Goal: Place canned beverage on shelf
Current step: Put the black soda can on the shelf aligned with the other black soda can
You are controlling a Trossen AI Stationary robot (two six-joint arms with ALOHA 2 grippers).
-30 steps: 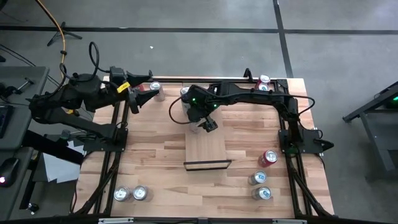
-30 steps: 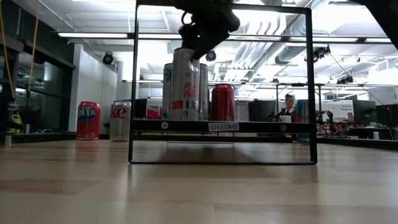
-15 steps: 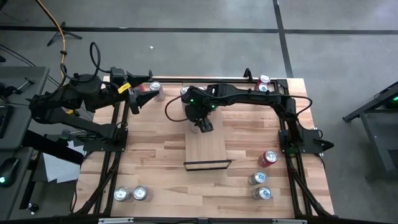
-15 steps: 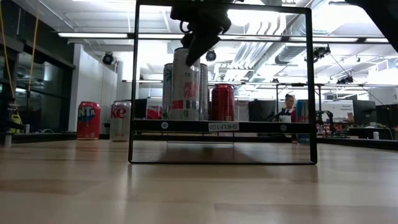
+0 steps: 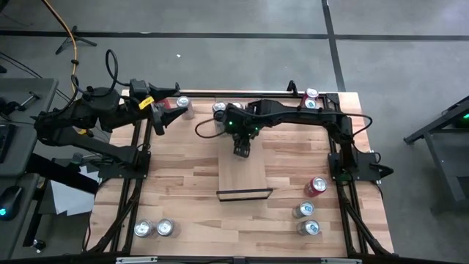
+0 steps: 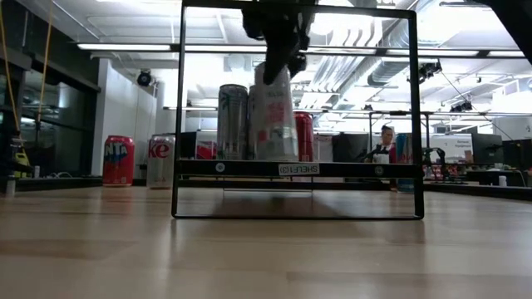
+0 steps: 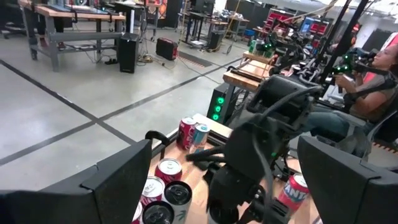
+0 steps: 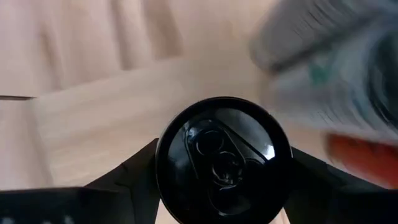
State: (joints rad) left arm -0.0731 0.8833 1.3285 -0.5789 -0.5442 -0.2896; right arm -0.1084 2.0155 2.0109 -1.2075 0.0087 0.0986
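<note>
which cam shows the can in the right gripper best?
Low view: the tall silver can shows side-on under the right gripper, above the shelf. Right wrist shows only its black lid between the fingers. High: arm hides it. Left wrist: unclear.

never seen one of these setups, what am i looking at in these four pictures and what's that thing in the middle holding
It is a table robot with two dark arms, each ending in a two-finger claw. One picture looks straight down from above, one looks level across the tabletop, and two come from small cameras on the arms' wrists.

The right claw is at the middle of the table, closed on the top of a tall silver can. In the right wrist view you see that can's dark lid between the fingers. It is over the far end of the shelf, a small pale board with black rails.

The left claw waits open at the back left, holding nothing.

More cans stand around: a cluster at the back, two at the front left and three at the front right.
</note>
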